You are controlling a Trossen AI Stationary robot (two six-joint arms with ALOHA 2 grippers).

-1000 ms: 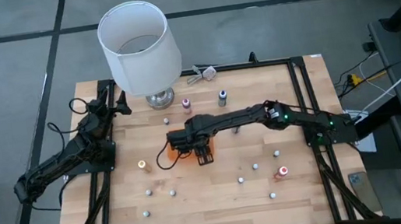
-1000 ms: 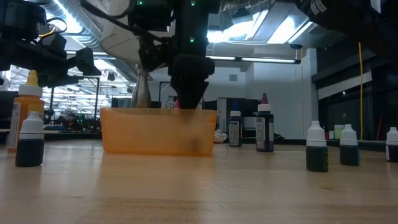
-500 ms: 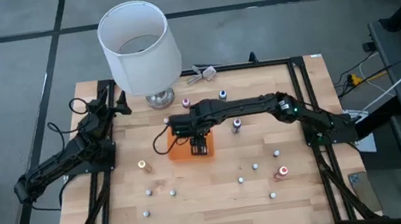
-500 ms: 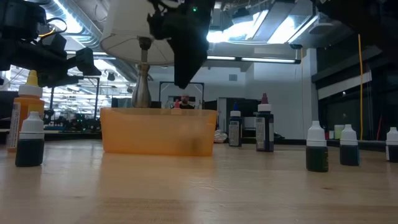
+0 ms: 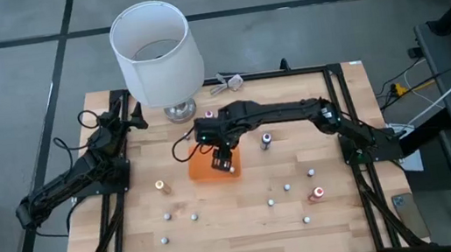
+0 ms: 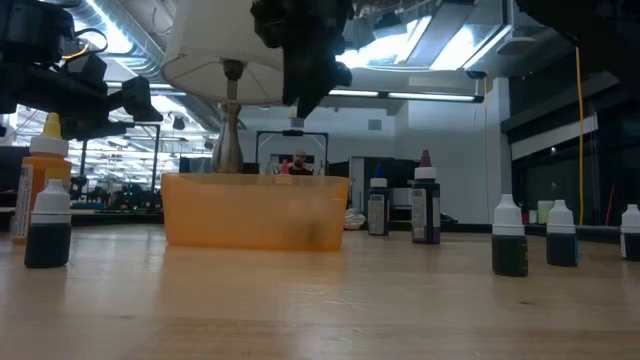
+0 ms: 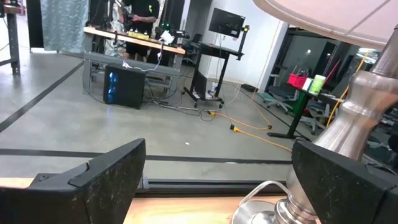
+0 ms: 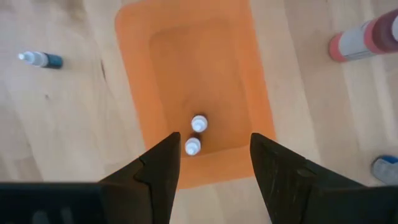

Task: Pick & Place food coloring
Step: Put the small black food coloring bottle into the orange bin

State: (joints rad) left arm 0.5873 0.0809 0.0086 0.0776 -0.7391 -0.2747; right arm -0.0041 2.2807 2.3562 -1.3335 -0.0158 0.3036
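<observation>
High view, right end effector (image 5: 223, 158): reaches across the tabletop (image 5: 248, 220) and hangs over the orange tray (image 5: 205, 169), near the lamp (image 5: 156, 52); loose food coloring bottles (image 5: 287, 188) stand scattered over the boards, one orange-bodied (image 5: 161, 186), one red-bodied (image 5: 318, 193)
High view, left end effector (image 5: 131, 114): parked at the tabletop's left rear corner, beside the lamp
Low view, tray (image 6: 255, 209): sits flat on the boards; the right end effector (image 6: 300, 85) hangs well above it; bottles (image 6: 509, 236) stand either side
Left wrist view, fingers (image 7: 102, 177): spread wide apart, nothing between them; lamp base (image 7: 354, 124) just beside
Right wrist view, fingers (image 8: 158, 171): apart, empty, above the tray (image 8: 199, 74); two white-capped bottles (image 8: 198, 123) stand inside it, touching or nearly so; others lie outside on the wood
</observation>
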